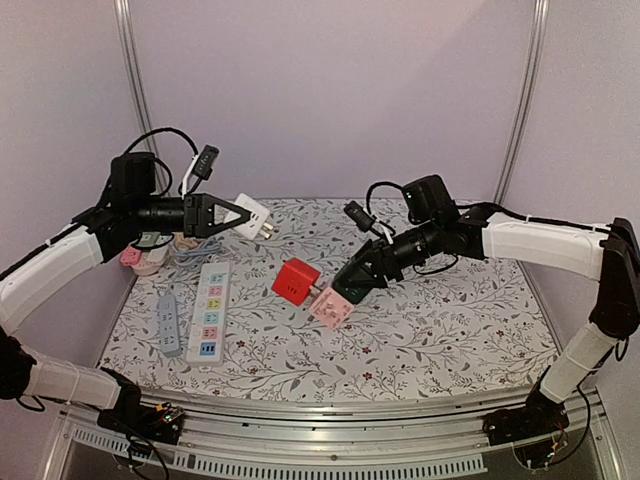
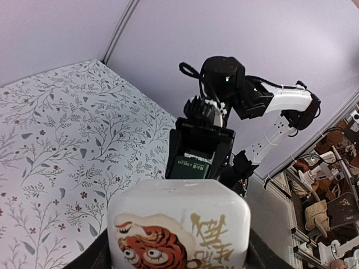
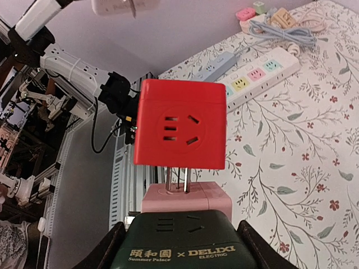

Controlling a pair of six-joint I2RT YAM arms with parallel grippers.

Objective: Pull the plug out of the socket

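My left gripper point(image 1: 238, 215) is raised above the table's back left, shut on a white cube plug point(image 1: 254, 217) with bare prongs pointing right. In the left wrist view the white plug point(image 2: 178, 221) with its tiger picture fills the space between the fingers. My right gripper point(image 1: 352, 284) is shut on a dark green cube socket point(image 3: 179, 244). A pink cube point(image 3: 185, 197) sits on the green one. A red cube plug point(image 3: 180, 123) stands in the pink cube with its metal prongs partly showing. The red cube point(image 1: 296, 280) and pink cube point(image 1: 331, 307) are held up over the table's middle.
A white power strip point(image 1: 208, 310) with coloured sockets and a grey strip point(image 1: 170, 322) lie at the left. A heap of small adapters and cable point(image 1: 150, 254) sits at the back left, under my left arm. Metal posts stand at the back corners.
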